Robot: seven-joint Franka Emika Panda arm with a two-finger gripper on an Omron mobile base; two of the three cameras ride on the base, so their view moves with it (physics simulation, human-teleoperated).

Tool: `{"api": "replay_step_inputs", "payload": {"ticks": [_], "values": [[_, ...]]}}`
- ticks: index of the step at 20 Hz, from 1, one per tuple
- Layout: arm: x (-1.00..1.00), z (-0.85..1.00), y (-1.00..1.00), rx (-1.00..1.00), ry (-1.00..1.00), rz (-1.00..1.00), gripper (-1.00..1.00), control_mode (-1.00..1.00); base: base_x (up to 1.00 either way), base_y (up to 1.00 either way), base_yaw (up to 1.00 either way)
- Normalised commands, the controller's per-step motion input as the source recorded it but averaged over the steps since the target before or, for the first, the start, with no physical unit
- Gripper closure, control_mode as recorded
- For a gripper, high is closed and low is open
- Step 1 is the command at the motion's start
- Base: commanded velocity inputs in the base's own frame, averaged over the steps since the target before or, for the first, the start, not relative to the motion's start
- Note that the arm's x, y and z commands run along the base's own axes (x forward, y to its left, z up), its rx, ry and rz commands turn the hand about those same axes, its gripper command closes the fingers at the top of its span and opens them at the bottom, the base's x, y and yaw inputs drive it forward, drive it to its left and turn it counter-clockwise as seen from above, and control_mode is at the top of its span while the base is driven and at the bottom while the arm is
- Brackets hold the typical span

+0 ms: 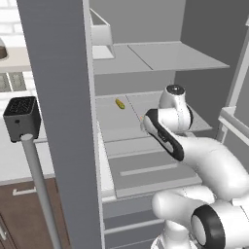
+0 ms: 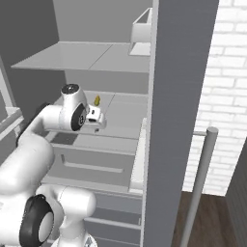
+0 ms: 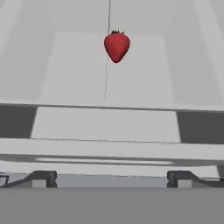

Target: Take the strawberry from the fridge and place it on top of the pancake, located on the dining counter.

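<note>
Strawberry (image 3: 117, 46) on fridge (image 1: 160, 58) shelf, hidden behind arm in base views

A white brick wall (image 2: 226, 72) stands at the right, above a dark wooden floor (image 2: 212, 222).

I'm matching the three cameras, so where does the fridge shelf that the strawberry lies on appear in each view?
Left base view: the middle shelf is at centre, carrying the yellow item.
Right base view: centre-left, beyond the arm, with the yellow item on it.
Hand view: upper half, with the strawberry on it.
Shared landmark: the drawer front just below the shelf.
</note>
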Motion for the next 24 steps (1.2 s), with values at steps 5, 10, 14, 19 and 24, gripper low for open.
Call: {"api": "replay_step_inputs", "payload": {"ticks": [5,10,14,19,24], "values": [[1.00,-0.11,0.00,0.00,0.06,-0.03,-1.00,-1.00,0.00,0.00,0.00],[0.95,-0.06,0.00,0.00,0.06,-0.01,-1.00,-1.00,0.00,0.00,0.00],[0.67,-0.27,0.00,0.00,0.02,0.00,-1.00,-1.00,0.00,0.00,0.00],[0.40,-0.42,0.00,-0.01,0.02,0.00,-1.00,-1.00,0.00,0.00,0.00],[0.38,-0.56,0.00,-0.02,0.00,0.00,-1.00,-1.00,0.00,0.00,0.00]]}}
